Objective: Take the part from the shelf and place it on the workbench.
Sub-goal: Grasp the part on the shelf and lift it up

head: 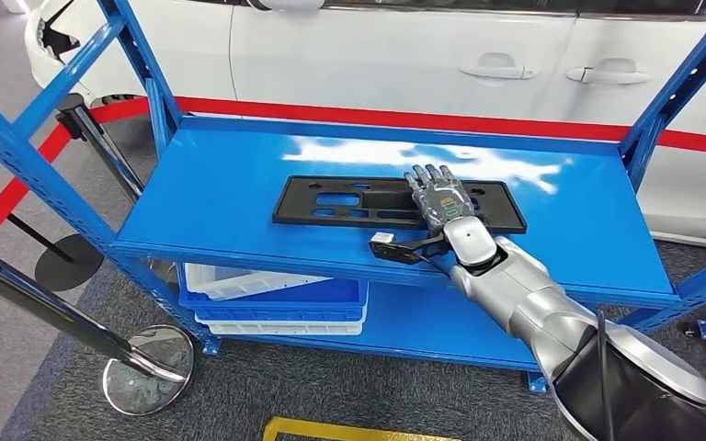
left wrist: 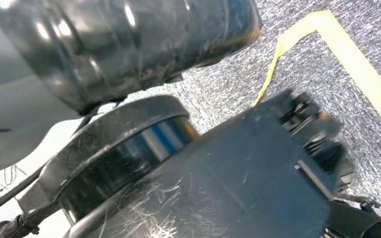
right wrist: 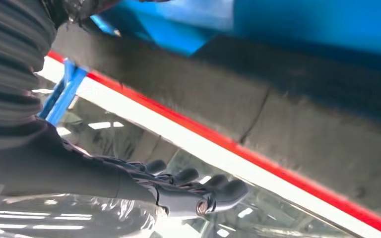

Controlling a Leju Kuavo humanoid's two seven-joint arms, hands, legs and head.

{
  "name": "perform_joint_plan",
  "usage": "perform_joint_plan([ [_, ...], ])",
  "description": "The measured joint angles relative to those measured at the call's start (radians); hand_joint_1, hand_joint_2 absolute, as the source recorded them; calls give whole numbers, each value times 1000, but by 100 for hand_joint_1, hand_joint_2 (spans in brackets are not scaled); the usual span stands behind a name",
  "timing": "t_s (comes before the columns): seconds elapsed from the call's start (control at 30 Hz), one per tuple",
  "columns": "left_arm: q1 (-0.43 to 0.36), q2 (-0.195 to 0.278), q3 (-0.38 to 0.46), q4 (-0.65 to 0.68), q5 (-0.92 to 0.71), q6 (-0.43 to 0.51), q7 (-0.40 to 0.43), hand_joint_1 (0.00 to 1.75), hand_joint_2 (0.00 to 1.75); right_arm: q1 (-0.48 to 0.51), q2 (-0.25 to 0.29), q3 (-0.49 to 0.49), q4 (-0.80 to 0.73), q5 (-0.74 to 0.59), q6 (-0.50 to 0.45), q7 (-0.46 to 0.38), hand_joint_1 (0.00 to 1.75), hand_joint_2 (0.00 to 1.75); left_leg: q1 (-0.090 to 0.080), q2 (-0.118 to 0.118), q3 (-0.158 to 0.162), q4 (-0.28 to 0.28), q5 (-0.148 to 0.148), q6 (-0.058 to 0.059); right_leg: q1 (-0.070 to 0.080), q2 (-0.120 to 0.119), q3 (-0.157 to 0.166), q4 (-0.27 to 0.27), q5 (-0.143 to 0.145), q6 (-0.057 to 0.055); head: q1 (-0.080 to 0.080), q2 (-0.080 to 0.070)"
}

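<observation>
The right hand [head: 440,197] is lying flat on the black part [head: 349,202] on the blue shelf [head: 230,175], fingers straight and slightly spread, gripping nothing.

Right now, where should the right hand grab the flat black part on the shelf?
Probably the near long edge of the black part, coming from the shelf's open front. It lies flat and thin with its long side facing the robot, so that edge is the closest to pinch. The right hand rests over its right portion, fingers extended; the cutouts may also offer purchase.
</observation>
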Motion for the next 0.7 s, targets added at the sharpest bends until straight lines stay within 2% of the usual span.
perform_joint_plan([
  [0.03, 0, 0, 0, 0, 0, 0, -1, 0, 0, -3, -4, 0, 1, 0, 0, 3, 175, 175, -3, -1, 10, -23, 2, 5, 1, 1, -2, -1, 1, 5, 0, 0],
  [0.1, 0, 0, 0, 1, 2, 0, -2, 0, 0, -5, -12, 0, 4, 0, 0, 10, 175, 175, -6, -2, 11, -32, 3, 18, 2, 2, -2, -7, 5, 18, 2, 0],
  [0.17, 0, 1, 0, 1, 3, 0, -3, 0, 0, -6, -23, 0, 6, 0, 0, 14, 175, 175, -3, 0, 16, -44, 11, 33, 1, 1, -10, 8, -10, 26, 3, 0],
  [0.2, 0, 0, 0, 1, 3, 1, -3, 0, 0, -7, -28, 0, 7, 0, 0, 16, 175, 175, -2, 1, 18, -50, 14, 40, 1, 0, -25, 42, -32, 28, 4, 0],
  [0.27, -1, 0, 0, 1, 3, 2, -3, 0, 0, -6, -37, 0, 8, 0, 0, 20, 175, 175, -3, 3, 20, -53, 15, 49, 2, -1, -81, 163, -93, 27, 6, 0],
  [0.3, -1, 0, 0, 1, 3, 3, -3, 0, 0, -3, -42, 0, 9, 0, 0, 23, 175, 175, -4, 3, 20, -52, 14, 51, 3, -1, -110, 223, -114, 27, 6, 0],
  [0.33, -1, 0, 0, 1, 4, 4, -3, 0, 0, 0, -47, 0, 10, 0, 1, 26, 175, 175, -5, 2, 20, -51, 13, 52, 2, -1, -128, 259, -118, 28, 6, 0],
  [0.37, 0, 0, 0, 1, 6, 4, -3, 0, 0, 2, -52, 0, 11, 0, 1, 29, 175, 175, -5, 1, 20, -48, 11, 52, 2, -1, -130, 259, -104, 28, 7, 0],
  [0.4, 0, 0, 0, 1, 8, 5, -3, 0, 0, 1, -57, 0, 12, 1, 2, 32, 175, 175, -5, 0, 20, -44, 8, 52, 1, -2, -114, 221, -74, 29, 7, 0],
  [0.47, 0, 0, 0, 1, 10, 5, -3, 0, 0, -5, -65, -1, 13, 3, 4, 40, 175, 175, -7, -1, 19, -31, -2, 46, 1, -4, -57, 99, -14, 27, 7, 0],
  [0.5, -1, 0, 0, 1, 11, 5, -3, 0, 0, -8, -68, -1, 13, 4, 6, 43, 175, 175, -9, -1, 16, -23, -7, 42, 1, -4, -34, 52, 0, 26, 6, 0],
  [0.53, -2, 1, 0, 1, 12, 5, -3, 0, 0, -11, -71, -2, 13, 5, 11, 46, 175, 175, -10, -1, 13, -17, -9, 38, 2, -3, -22, 26, 1, 24, 5, 0],
  [0.63, -2, 1, 0, 1, 17, 5, -5, 0, 0, -14, -81, -2, 12, 8, 33, 49, 175, 175, -10, -2, 10, -13, -12, 26, 4, -2, -16, 16, -4, 12, 6, 0],
  [0.7, -2, 1, 0, 1, 18, 5, -6, 0, 0, -19, -85, -3, 12, 10, 50, 47, 175, 175, -8, -1, -8, 30, -39, 15, 0, -4, -10, 11, -1, 2, 3, 0],
])
